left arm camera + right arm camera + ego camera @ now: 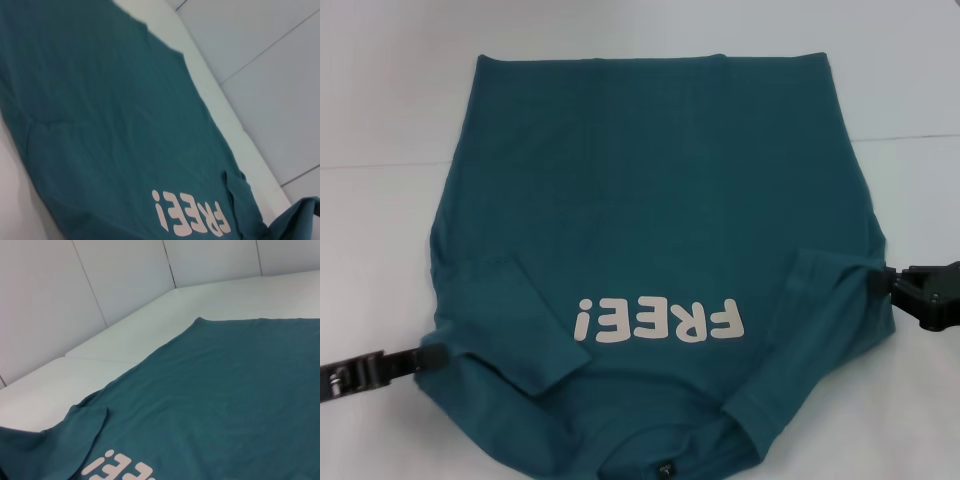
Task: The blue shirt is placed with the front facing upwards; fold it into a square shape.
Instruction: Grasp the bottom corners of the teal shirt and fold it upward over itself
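Note:
The blue shirt [650, 220] lies flat on the white table, front up, with its white "FREE!" lettering [658, 322] towards me and the dark neck tag [665, 468] at the near edge. Both sleeves are folded inward onto the body. My left gripper [432, 356] is at the shirt's near-left edge, shut on the cloth. My right gripper [876, 281] is at the right edge by the folded sleeve, shut on the cloth. The shirt also shows in the left wrist view [110, 125] and the right wrist view [225, 400], where the cloth at the held edges stands a little raised.
The white table [380, 100] shows beyond the shirt's hem and along both sides. A faint seam line [370, 165] crosses the table at the left. Pale wall panels [125, 285] stand behind the table.

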You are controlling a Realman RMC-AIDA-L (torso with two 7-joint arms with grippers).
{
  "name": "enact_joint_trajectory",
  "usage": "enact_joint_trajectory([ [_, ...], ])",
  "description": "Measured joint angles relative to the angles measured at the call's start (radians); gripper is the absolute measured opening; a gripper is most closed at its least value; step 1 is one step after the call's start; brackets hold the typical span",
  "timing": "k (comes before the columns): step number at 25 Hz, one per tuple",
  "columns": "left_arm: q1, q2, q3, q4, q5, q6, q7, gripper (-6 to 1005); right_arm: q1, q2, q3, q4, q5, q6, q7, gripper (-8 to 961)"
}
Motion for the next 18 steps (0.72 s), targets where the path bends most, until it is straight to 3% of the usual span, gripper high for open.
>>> enact_joint_trajectory([
  [18,0.164,0.002,-0.017,0.057,-0.121,0.154,0.246,35,-0.073,0.013,0.024,-0.012,0.033,-0.131,-0.051,38],
])
